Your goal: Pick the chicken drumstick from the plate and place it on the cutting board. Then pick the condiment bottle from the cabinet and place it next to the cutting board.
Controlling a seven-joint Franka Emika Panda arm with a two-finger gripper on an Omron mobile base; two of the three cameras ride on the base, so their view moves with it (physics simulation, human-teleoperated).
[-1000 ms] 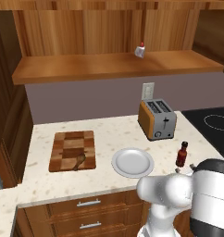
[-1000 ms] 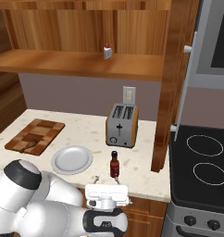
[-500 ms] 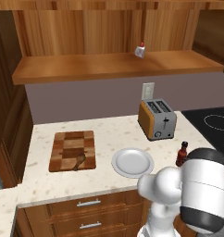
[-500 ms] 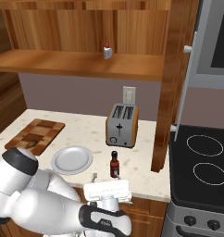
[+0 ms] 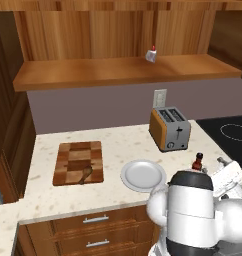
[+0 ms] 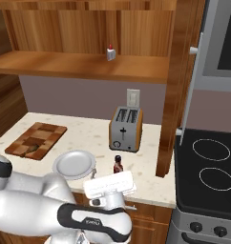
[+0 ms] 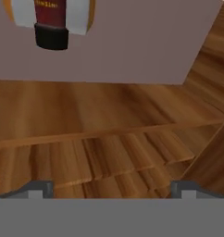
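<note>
One condiment bottle (image 6: 118, 164) unmoved by the plate (image 6: 74, 163), arm swung further left, tool (image 7: 109, 190) wide open, empty.

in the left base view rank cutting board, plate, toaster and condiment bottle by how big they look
1. cutting board
2. toaster
3. plate
4. condiment bottle: smallest, though the arm partly hides it
</note>
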